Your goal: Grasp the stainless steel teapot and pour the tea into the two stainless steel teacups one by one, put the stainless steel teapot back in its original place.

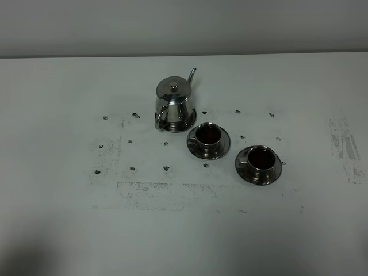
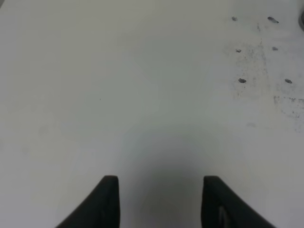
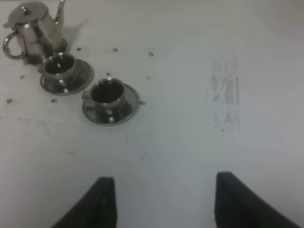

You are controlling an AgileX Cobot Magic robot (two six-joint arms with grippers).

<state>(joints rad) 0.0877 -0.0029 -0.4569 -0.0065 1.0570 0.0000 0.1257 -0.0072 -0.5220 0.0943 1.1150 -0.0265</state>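
My left gripper (image 2: 161,183) is nearest: its two dark fingers (image 2: 107,199) stand parted over bare white table (image 2: 142,71) with nothing between them (only a few dark specks show off to one side). My right gripper (image 3: 164,183) is the same, its fingers spread and empty. It hangs well short of the steel things. In the high view neither arm shows at all.

Going outward from my right side, the first cup (image 1: 261,160) sits on its saucer (image 1: 276,171). Just beyond it and toward the middle is the second cup (image 1: 208,136), on its own saucer (image 1: 224,144). The two saucers are close but apart. Both cups look dark inside. That may be tea or only reflection, and I cannot tell which.

Farthest back, the teapot (image 1: 173,102) stands upright with its lid on, resting on the round tray (image 1: 193,117), just beside the second cup's saucer. Its loop handle (image 1: 160,119) faces the front and left, and its thin spout (image 1: 191,75) points away toward the back right.

I judge this to be a resting point with no grasp under way. If the cups are dry, the first step is mine to make. My left gripper should come in to the loop handle, which is turned toward it, close around the loop, and lift straight up so the pot's base clears the tray's rim without nudging the neighbouring saucer.
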